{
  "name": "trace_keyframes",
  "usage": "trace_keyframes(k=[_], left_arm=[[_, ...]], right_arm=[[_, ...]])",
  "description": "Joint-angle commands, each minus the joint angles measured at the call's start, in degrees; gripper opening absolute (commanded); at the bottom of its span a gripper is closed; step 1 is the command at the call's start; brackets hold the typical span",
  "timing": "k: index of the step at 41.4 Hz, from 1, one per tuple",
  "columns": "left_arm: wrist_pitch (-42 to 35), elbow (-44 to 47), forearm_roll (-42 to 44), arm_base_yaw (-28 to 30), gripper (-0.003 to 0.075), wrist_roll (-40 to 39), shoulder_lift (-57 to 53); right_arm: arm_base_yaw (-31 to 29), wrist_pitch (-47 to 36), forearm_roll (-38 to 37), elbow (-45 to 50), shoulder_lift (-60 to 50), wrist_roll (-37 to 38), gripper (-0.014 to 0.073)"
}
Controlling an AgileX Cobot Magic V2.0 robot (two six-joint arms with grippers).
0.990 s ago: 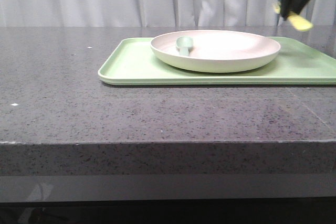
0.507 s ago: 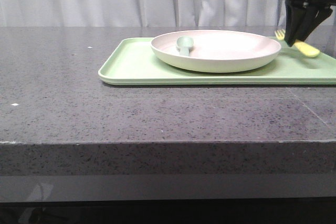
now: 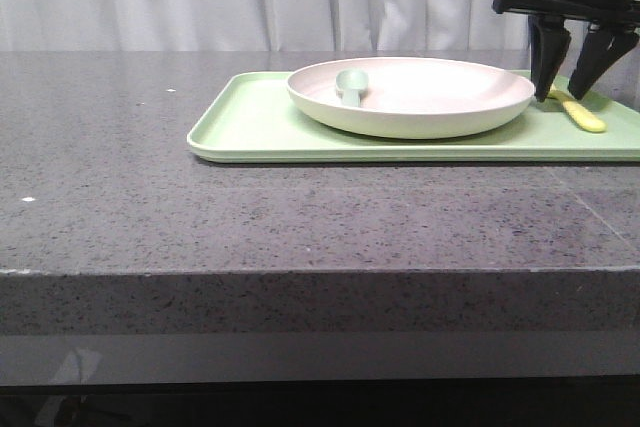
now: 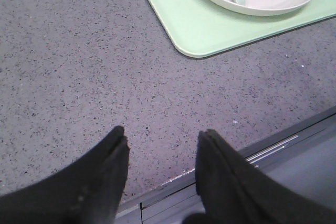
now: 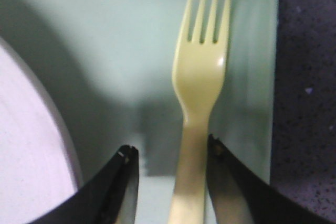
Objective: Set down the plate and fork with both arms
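The pinkish-cream plate (image 3: 450,119) rests on the light-green tray (image 3: 250,127), with a blue-green spoon (image 3: 350,84) lying in it. The pale-yellow fork (image 3: 582,115) lies flat on the tray just right of the plate. My right gripper (image 3: 563,95) is open and straddles the fork's handle from above. In the right wrist view the fork (image 5: 202,77) lies between the spread fingers of the gripper (image 5: 170,149), close to one of them, with the plate's rim (image 5: 26,145) beside it. My left gripper (image 4: 161,134) is open and empty over the table's front edge, away from the tray (image 4: 194,30).
The dark speckled table (image 3: 200,217) extends left of and in front of the tray. A grey curtain hangs behind. The tray's right edge (image 5: 273,77) lies close beside the fork, with bare table beyond it.
My right gripper came down with the fork from above the tray's right end, set it on the tray beside the plate, and opened. Plate, spoon and tray have not moved.
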Motion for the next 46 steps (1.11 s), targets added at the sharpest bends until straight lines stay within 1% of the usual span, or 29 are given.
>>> trace_keyframes(k=[1, 10, 20, 25, 30, 39, 46], left_arm=[[-3.89, -1.56, -0.31, -0.27, 0.0302, 0.2, -0.08], [-3.89, -1.56, -0.31, -0.27, 0.0302, 0.2, -0.08], [-3.89, -1.56, -0.31, -0.27, 0.0302, 0.2, -0.08], [-3.89, -1.56, -0.31, -0.27, 0.0302, 0.2, -0.08], [-3.89, -1.56, -0.31, -0.27, 0.0302, 0.2, -0.08], [-3.89, -1.56, -0.31, -0.27, 0.0302, 0.2, -0.08], [-3.89, -1.56, -0.31, -0.27, 0.0302, 0.2, -0.08]], right_arm=[[-0.29, 4.33, 0.46, -1.39, -4.82, -0.7, 0.0353], [1.69, 3.63, -0.15, -1.29, -11.37, -3.54, 0.0353], [8.28, 3.4, -4.33, -1.29, -20.87, -4.42, 0.0353], [11.01, 2.48, -4.62, -0.47, -26.21, -4.42, 0.0353], [12.11, -1.96, -4.62, 6.15, -33.14, -4.42, 0.0353], [12.17, -12.18, -5.0, 25.56, -48.17, -4.77, 0.0353], [12.17, -15.77, -5.63, 39.19, -60.87, -4.77, 0.0353]])
